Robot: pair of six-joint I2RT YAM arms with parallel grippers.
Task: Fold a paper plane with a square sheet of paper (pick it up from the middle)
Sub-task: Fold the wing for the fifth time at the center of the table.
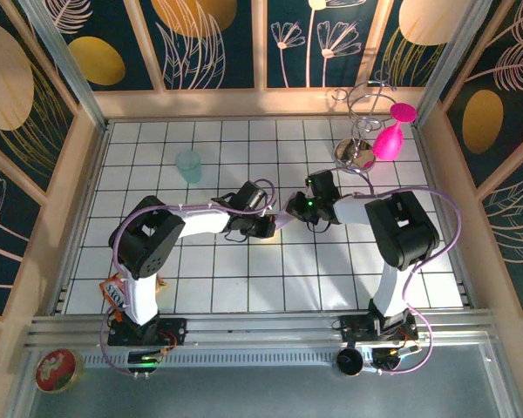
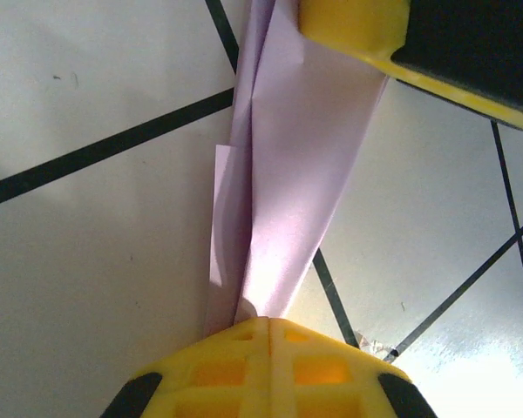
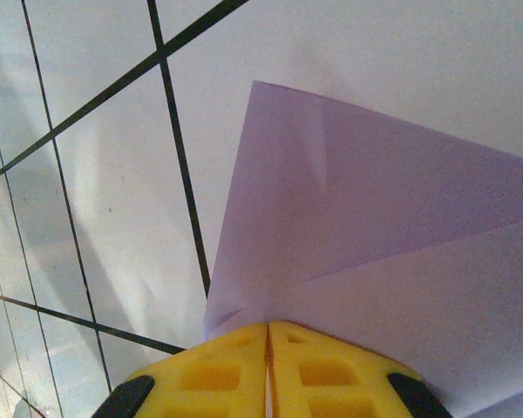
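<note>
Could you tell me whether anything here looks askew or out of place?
Only the lilac paper, pinched between the left gripper and the right gripper: its folded layers do not line up, and a narrow strip of an under layer juts past its left edge in the left wrist view. Nothing looks torn.

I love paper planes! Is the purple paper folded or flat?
Folded. The lilac paper shows overlapping layers and creases, narrowed into a strip.
</note>
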